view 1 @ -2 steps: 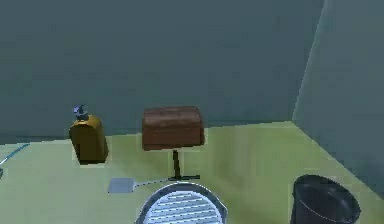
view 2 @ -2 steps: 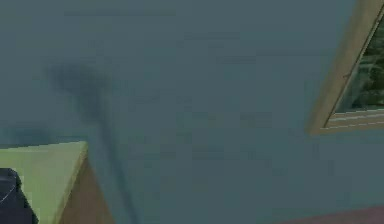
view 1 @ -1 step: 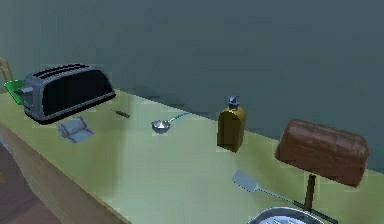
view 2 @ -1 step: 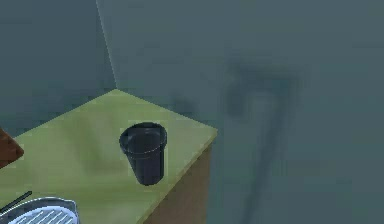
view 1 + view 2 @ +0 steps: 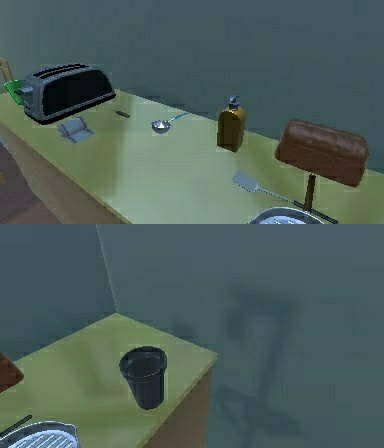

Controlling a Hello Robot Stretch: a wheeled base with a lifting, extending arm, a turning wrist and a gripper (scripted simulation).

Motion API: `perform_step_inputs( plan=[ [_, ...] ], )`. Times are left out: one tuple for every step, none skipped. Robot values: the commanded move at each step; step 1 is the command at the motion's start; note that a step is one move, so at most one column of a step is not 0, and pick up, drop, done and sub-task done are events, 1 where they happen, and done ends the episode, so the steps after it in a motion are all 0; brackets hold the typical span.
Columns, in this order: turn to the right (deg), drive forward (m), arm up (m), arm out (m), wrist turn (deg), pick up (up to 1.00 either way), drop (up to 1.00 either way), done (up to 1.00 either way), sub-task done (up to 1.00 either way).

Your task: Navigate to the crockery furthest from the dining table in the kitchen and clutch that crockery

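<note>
Grip state of the end effector cannot be told from these pictures. In the arm side view a dark cup (image 5: 146, 376) stands upright on the yellow-green worktop (image 5: 80, 364), near its far corner beside the grey wall. At the bottom left lies a grey round ribbed thing (image 5: 40, 436), apart from the cup. In the forward view the same worktop carries a brown bread loaf (image 5: 323, 152), a spatula (image 5: 262, 188), a brown bottle (image 5: 232, 125), a spoon (image 5: 170, 123) and, far left, a dark toaster (image 5: 68, 90).
</note>
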Motion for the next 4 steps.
perform_step_inputs(
  plan=[
    [0.0,0.0,0.38,0.0,0.0,0.0,0.0,0.0,0.0],
    [0.0,0.0,0.0,0.08,0.0,0.0,0.0,0.0,0.0],
    [0.0,0.0,0.0,0.0,45.0,0.0,0.0,0.0,0.0],
    [0.0,0.0,0.0,0.0,45.0,0.0,0.0,0.0,0.0]
  ],
)
